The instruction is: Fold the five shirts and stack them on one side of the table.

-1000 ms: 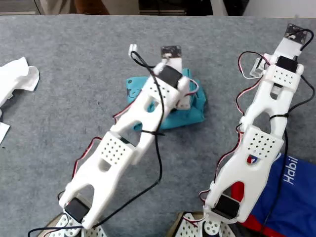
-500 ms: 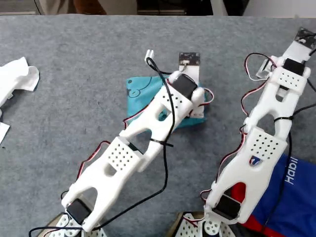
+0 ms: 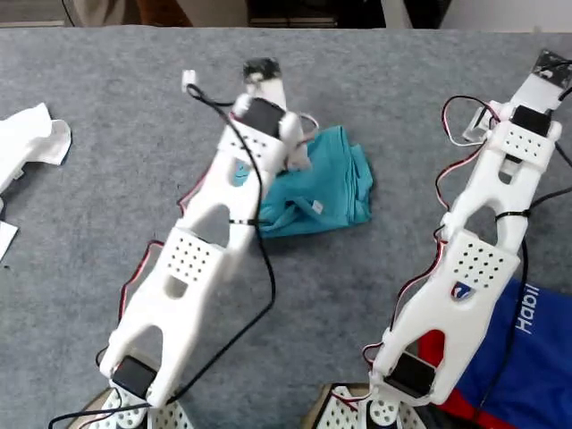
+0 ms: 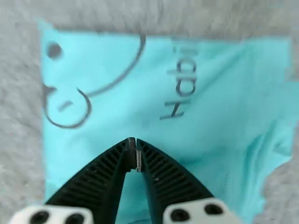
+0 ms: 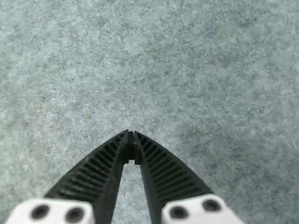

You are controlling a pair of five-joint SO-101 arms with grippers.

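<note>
- A white cloth [image 3: 31, 138] lies at the tabletop's [image 3: 116, 80] left edge.
- The left gripper [image 4: 131, 142], fingers clenched, hangs over the crumpled teal shirt [image 3: 326, 192] mid-tabletop.
- The right gripper [image 5: 131, 135], fingers clenched, hangs over grey tabletop, with a blue shirt [image 3: 527, 357] beside that arm's base.

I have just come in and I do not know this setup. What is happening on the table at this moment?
Two robot arms stand at a grey table with shirts on it. The left gripper, closed, hangs over a bunched teal shirt in the middle. The right gripper, also closed, is above bare table at the far right. A blue shirt lies at the near right edge, and white cloth at the left edge.
</note>
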